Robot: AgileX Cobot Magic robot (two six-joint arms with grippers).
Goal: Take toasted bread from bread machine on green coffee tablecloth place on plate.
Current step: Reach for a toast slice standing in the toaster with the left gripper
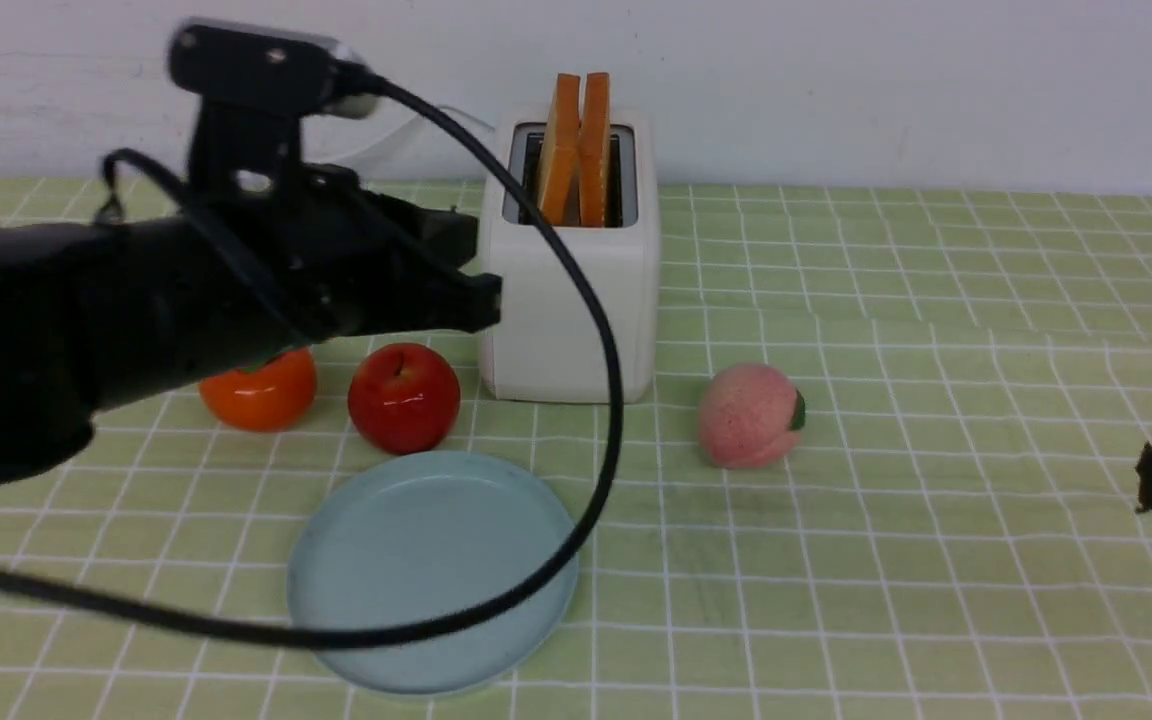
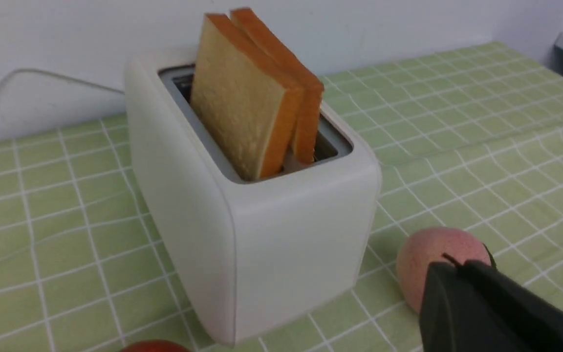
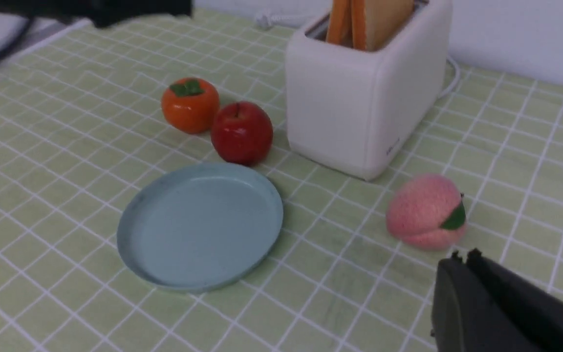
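Observation:
Two slices of toasted bread (image 1: 579, 150) stand upright, leaning together, in the slots of the white bread machine (image 1: 571, 320) at the back of the green coffee tablecloth (image 1: 936, 350). The pale blue plate (image 1: 426, 570) lies bare in front of the machine. My left gripper (image 1: 491, 300) hovers shut and holding nothing just left of the bread machine, below the slots. In the left wrist view its tips (image 2: 450, 264) point toward the machine (image 2: 286, 254) and the bread (image 2: 242, 112). My right gripper (image 3: 460, 256) is shut and holds nothing, raised over the right edge of the cloth.
An orange persimmon (image 1: 261, 392) and a red apple (image 1: 404, 397) sit left of the bread machine, behind the plate. A pink peach (image 1: 748, 415) lies to its right. The left arm's black cable (image 1: 606, 400) loops across the machine's front and the plate. A white wall stands behind.

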